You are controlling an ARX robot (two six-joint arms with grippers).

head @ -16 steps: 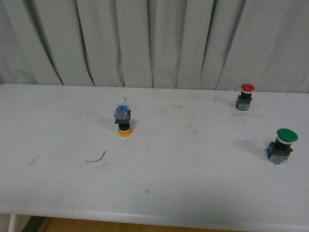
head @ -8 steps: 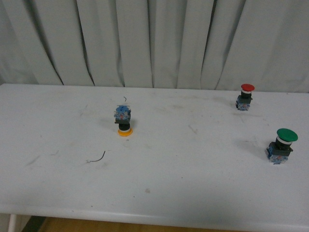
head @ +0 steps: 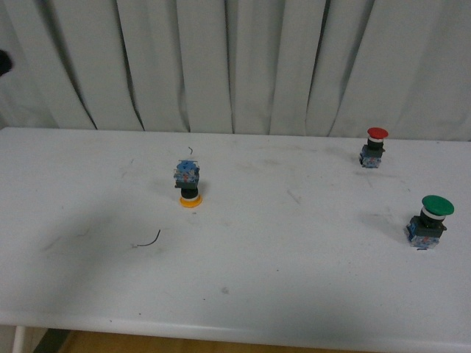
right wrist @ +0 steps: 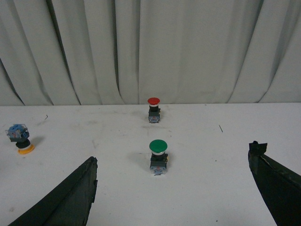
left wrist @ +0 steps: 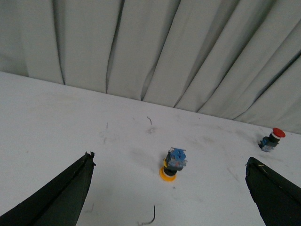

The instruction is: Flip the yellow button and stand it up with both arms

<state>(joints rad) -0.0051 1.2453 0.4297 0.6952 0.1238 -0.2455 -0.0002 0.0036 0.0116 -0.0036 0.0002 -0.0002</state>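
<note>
The yellow button (head: 189, 184) stands upside down on the white table (head: 294, 279), left of centre, with its yellow cap on the surface and its blue block on top. In the left wrist view the yellow button (left wrist: 173, 164) lies ahead, between and beyond the fingertips of my open left gripper (left wrist: 170, 158), which holds nothing. The right wrist view shows the yellow button (right wrist: 19, 138) far off to the side; my right gripper (right wrist: 173, 152) is open and empty, facing the green-capped button. Neither gripper touches anything.
A red-capped button (head: 374, 146) stands upright at the back right and a larger green-capped button (head: 430, 220) near the right edge. A thin curved wire scrap (head: 147, 240) lies in front of the yellow button. Grey curtains (head: 235, 66) hang behind the table.
A dark bit of an arm has come into the front view's upper left edge, and a faint shadow now falls on the table's left side. The buttons have not moved.
</note>
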